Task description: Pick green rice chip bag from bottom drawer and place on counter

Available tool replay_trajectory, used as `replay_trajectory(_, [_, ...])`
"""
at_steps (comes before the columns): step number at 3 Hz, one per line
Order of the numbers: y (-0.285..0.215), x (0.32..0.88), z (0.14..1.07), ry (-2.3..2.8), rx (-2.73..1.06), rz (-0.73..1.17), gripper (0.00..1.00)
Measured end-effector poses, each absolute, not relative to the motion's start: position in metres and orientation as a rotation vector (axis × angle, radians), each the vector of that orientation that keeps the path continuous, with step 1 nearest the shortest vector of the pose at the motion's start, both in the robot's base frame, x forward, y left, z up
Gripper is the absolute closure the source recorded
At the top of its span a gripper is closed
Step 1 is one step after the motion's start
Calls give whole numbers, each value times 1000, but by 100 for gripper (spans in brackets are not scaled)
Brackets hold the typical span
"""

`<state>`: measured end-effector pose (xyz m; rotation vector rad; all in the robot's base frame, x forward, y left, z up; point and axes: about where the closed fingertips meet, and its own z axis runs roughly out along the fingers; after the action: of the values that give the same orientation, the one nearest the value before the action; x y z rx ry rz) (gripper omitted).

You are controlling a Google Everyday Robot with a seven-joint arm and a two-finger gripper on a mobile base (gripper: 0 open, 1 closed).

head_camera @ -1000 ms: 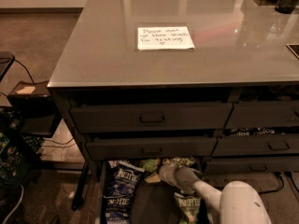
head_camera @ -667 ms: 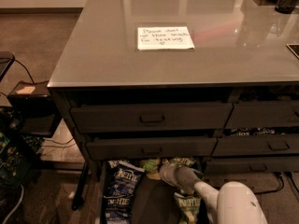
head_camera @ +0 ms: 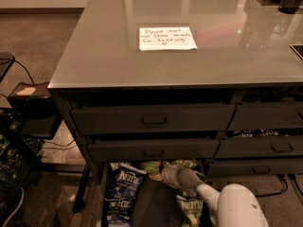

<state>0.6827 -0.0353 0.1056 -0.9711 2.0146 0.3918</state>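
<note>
Glossy counter [head_camera: 94, 56] bore a note [head_camera: 167, 38]. In the bottom drawer [head_camera: 154, 205] the gripper [head_camera: 168, 174] sat just beside the green rice chip bag [head_camera: 152, 166], with a blue Kettle bag [head_camera: 120, 193] near. I could not tell its grip.

The green rice chip bag [head_camera: 152, 166] lies far in the open bottom drawer [head_camera: 154, 205], below the counter [head_camera: 109, 56]. The gripper [head_camera: 166, 173] sits just right of it.

single view | above front, tilted down | counter [head_camera: 109, 56] ahead | hand [head_camera: 166, 173] bottom centre

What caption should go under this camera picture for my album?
Robot's pincer down in the open bottom drawer, beside a blue chip bag, under the grey counter.
</note>
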Motion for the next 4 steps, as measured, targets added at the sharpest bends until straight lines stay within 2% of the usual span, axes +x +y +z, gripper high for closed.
replay_trajectory(1, [-35,683,106,2015,-972,392,89])
replay_trajectory(2, [-36,680,108,2012,-988,391,100])
replay_trajectory(4, [-53,675,139,1984,-995,349,100])
